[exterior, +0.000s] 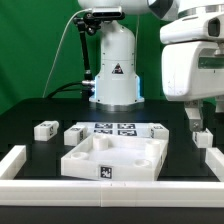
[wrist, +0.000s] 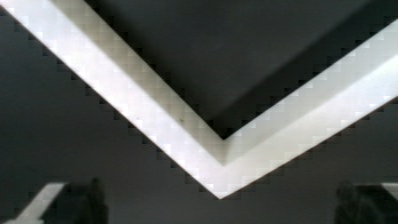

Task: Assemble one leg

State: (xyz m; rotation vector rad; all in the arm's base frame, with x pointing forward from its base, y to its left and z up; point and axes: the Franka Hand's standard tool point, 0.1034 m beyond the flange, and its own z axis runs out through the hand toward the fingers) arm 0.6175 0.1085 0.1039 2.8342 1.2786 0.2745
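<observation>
At the exterior frame's right, hovering with fingers [wrist: 59, 203] wide and empty, judging the middle-left leg [exterior: 45, 130] light, stiff, slick, best pinched across its flat sides.

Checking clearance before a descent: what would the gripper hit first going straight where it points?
Probably the white corner rail, centred ahead of the gripper in the wrist view; depth unclear.

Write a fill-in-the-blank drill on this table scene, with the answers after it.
1. The open gripper holds ___.
2. In the exterior view it hangs over the table's ___ side.
3. The table is ___ in colour.
4. The big tray is ___ in colour.
Missing words: nothing; right; black; white.
</observation>
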